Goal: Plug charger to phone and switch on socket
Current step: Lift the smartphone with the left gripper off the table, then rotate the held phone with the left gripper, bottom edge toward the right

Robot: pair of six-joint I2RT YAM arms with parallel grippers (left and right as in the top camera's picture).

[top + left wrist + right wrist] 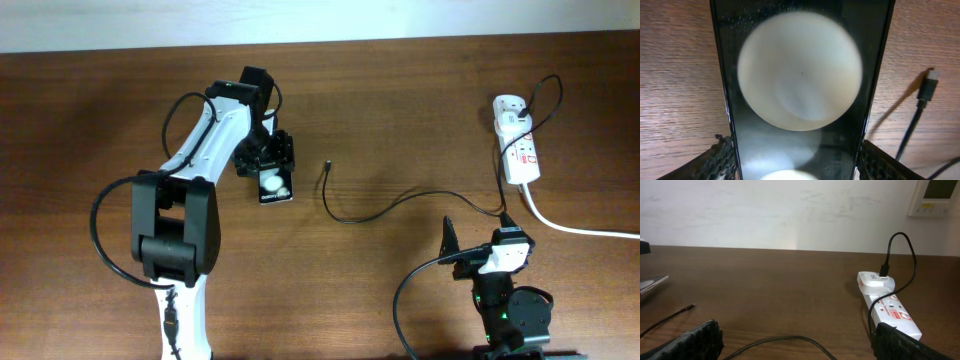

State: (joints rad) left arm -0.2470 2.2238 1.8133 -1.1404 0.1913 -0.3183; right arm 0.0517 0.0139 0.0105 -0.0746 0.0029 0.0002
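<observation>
Left claw (266, 165) pinches the phone (273, 187) by its edges, upper centre; right claw (476, 236) gapes empty, lower right. A weak pinch could let the phone twist against the charger (370, 212).

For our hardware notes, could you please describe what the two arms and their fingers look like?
The left arm has white links and boxy black joints, with a black cable looping beside it. The right arm is mostly black with a white wrist piece and a small green light. The fingers on both are black with a rough, ridged texture.
</observation>
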